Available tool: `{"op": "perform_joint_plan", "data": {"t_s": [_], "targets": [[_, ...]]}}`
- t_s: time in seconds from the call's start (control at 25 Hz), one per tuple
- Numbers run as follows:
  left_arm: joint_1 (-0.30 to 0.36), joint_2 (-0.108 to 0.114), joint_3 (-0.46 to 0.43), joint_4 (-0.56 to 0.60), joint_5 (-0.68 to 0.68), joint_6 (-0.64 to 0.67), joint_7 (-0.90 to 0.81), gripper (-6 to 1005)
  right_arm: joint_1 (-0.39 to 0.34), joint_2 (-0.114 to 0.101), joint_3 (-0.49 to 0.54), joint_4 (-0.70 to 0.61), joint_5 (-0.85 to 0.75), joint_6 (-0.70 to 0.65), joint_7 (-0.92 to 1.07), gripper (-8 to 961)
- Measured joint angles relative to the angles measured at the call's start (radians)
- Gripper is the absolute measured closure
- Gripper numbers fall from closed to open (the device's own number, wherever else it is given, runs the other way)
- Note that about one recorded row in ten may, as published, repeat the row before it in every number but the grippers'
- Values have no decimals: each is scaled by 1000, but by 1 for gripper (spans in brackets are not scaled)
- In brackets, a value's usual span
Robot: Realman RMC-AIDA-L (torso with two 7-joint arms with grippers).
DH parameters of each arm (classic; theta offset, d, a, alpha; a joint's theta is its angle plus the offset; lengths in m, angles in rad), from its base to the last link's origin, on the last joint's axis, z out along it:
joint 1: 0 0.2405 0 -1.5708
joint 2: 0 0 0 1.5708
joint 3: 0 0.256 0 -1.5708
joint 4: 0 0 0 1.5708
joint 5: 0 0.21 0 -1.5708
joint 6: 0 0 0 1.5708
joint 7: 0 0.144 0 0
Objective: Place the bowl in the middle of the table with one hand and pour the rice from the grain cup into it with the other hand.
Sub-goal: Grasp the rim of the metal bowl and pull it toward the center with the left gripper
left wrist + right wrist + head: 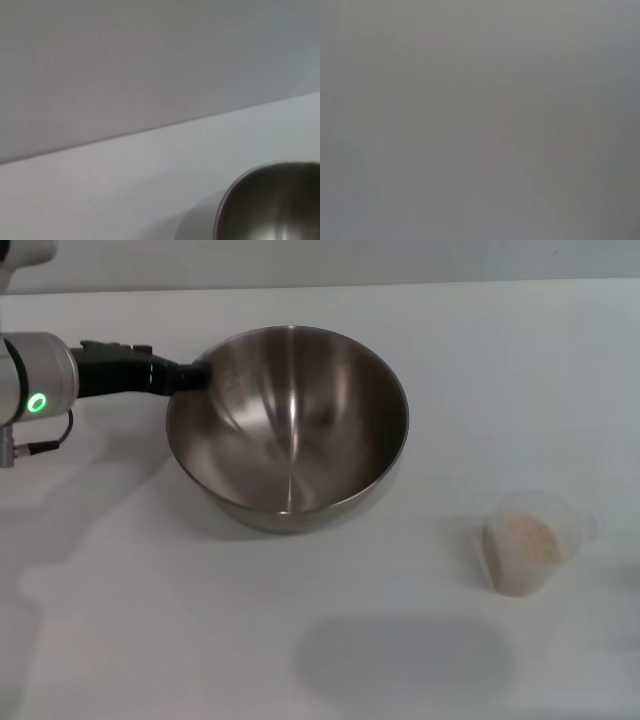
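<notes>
The left gripper (197,376) reaches in from the robot's left, its black body level above the table (120,570), and its tip meets the far-left rim of the bowl (288,425). It appears closed on that rim, though the fingertips themselves are hidden where they meet the steel. A green ring light glows on the silver arm segment behind the gripper.

The bowl is a wide, round stainless-steel mixing bowl with a shiny brushed interior, streaked by bright vertical reflections and darker patches, and a small flat base. It is empty. It sits upright, its opening facing up, with the rim level. In the left wrist view only a curved part of the bowl (272,205) shows, against the white tabletop and the grey wall beyond.

Well away from the gripper, on the far side of the bowl and nearer the robot, stands the grain cup (532,543): small, translucent plastic, upright, apart from the bowl. The rice (524,541) inside is a pale beige mass filling much of it.

The right gripper is nowhere in sight; its wrist view shows only plain grey.
</notes>
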Motion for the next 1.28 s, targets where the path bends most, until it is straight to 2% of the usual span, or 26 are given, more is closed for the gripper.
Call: {"op": "perform_joint_plan", "data": {"t_s": [0.32,0.56,1.28], "targets": [[-11,-3,17,53,-19,20,25,280,-2,0,0,3,0,9,0,155],[-37,-5,24,134,-50,52,65,291,-1,0,-3,3,-1,11,0,155],[-56,-2,34,175,-72,64,86,324,5,0,-11,0,-2,24,0,155]]}}
